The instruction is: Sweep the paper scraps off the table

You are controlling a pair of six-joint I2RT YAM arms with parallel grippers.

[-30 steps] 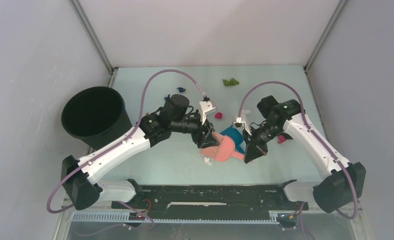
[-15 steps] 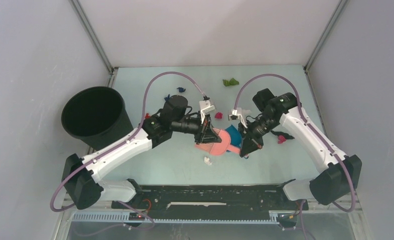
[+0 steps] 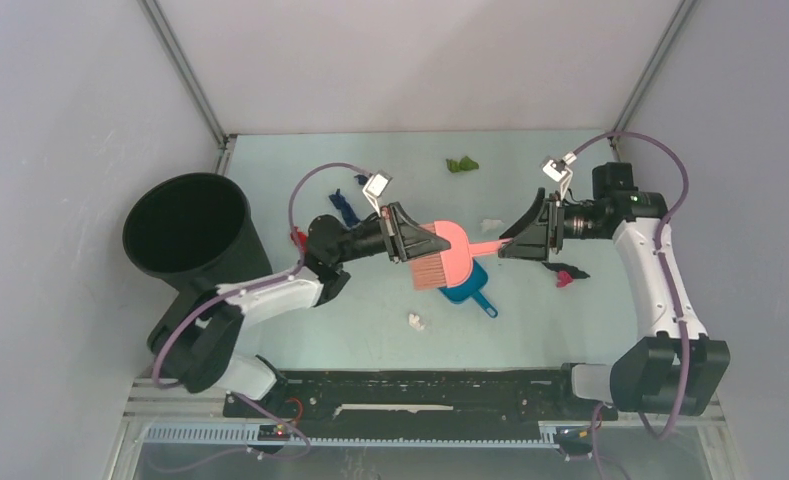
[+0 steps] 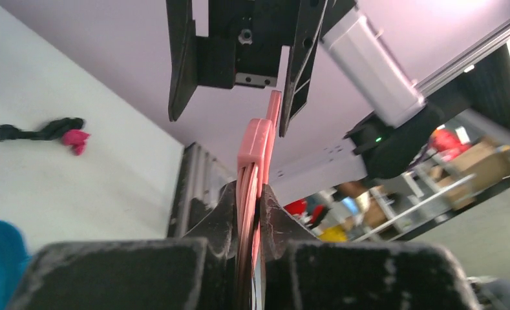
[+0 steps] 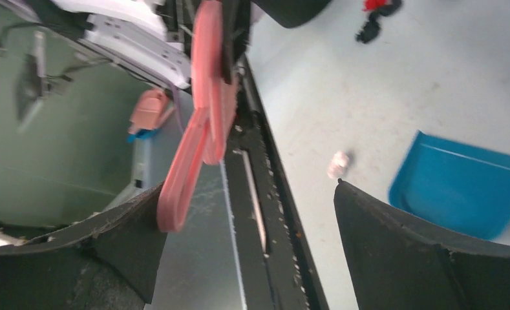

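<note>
progress: nothing swept yet, i judge. paper scraps [image 3: 461, 164] lie loose on the table [image 3: 370, 330]: green at 12 o'clock, white and magenta-black toward 3, dark blue and red toward 9, white at 6. my left gripper [image 3: 417, 240] clamps the brush [image 3: 450, 255] by its head, lifted; my right gripper [image 3: 518, 238] stands wide, handle between its jaws, ungripped. brush: flat pink plastic, fine bristles. dustpan [image 3: 467, 292]: smooth blue scoop. scraps: crumpled, light

Pink brush [image 3: 452, 250] now aloft, off table [image 3: 370, 320]

Top cam above table [image 3: 370, 300]; wrists share brush [image 4: 255, 142].
</note>
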